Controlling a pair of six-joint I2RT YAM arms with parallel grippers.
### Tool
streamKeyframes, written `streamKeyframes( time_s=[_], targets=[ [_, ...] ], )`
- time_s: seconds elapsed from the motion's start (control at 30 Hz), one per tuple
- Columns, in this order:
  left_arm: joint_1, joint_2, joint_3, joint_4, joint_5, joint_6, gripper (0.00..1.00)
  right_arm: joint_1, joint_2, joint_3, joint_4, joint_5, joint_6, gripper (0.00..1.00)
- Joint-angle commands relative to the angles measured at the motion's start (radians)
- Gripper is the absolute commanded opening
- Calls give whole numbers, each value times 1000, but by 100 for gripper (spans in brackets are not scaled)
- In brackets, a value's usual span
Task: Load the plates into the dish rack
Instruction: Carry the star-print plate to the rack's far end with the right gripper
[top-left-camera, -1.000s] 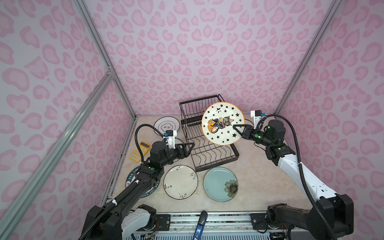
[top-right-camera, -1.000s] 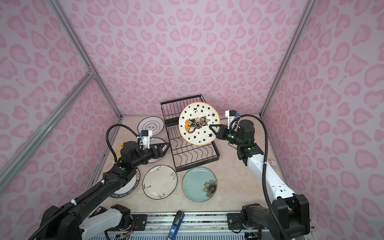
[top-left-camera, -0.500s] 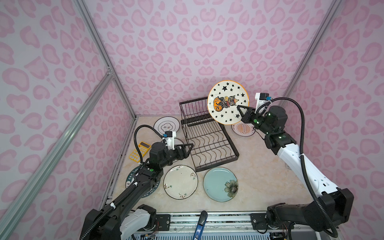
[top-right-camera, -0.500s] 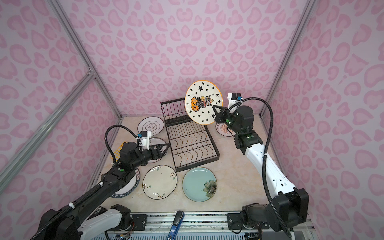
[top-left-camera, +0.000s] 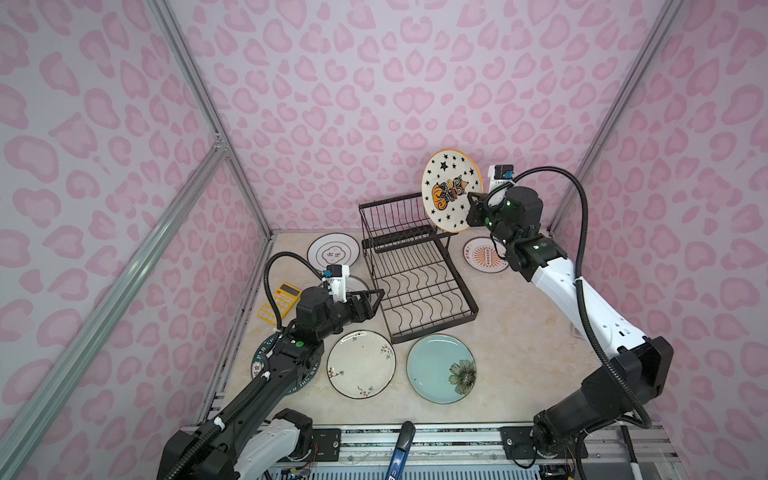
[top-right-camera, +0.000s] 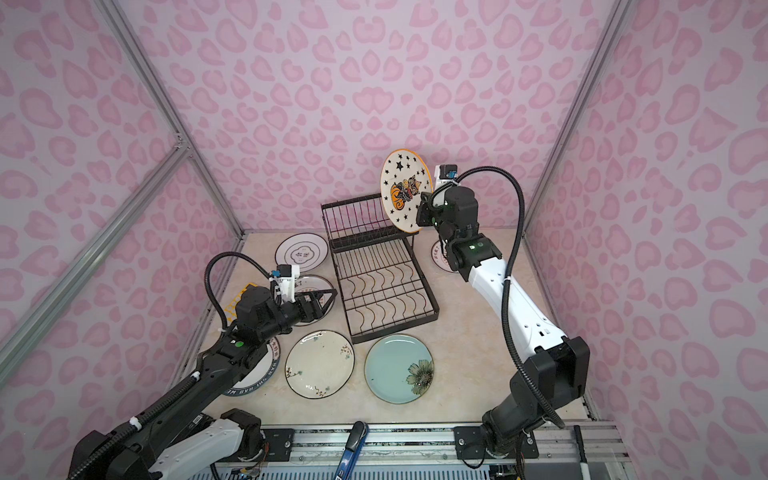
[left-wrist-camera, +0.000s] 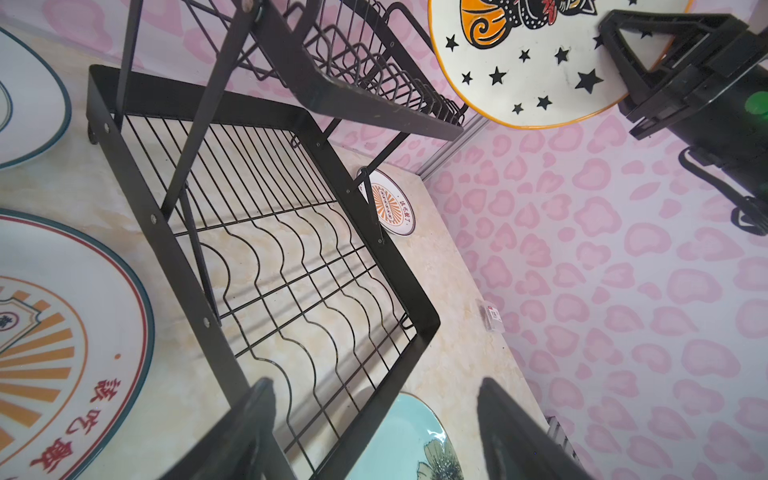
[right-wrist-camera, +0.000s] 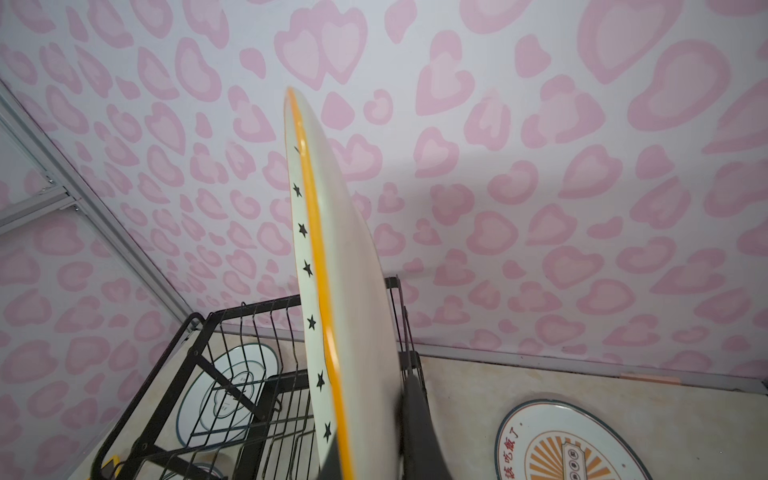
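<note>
Right gripper (top-left-camera: 473, 208) squeezed the starry plate (top-left-camera: 451, 189) by its rim, held on end above the dish rack (top-left-camera: 415, 282), left gripper (top-left-camera: 374, 301) spread wide, empty, beside it

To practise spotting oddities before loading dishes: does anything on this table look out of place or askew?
A yellow calculator lies near the table's left edge; it is no dish. The black dish rack sits skewed to the table's edges. Nothing looks spilled or broken.

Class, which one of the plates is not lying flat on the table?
The starred yellow-rimmed plate: the right gripper holds it on edge in the air; the others lie flat on the table.
</note>
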Motion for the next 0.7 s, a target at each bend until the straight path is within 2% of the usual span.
streamKeyframes(
  time_s=[0.0, 0.67],
  targets=[
    [1, -13, 1, -5, -11, 21, 79, 13, 25, 47, 113, 92, -45, 0],
    [0, -64, 1, -84, -40, 47, 79, 92, 271, 343, 64, 304, -215, 0]
  ],
)
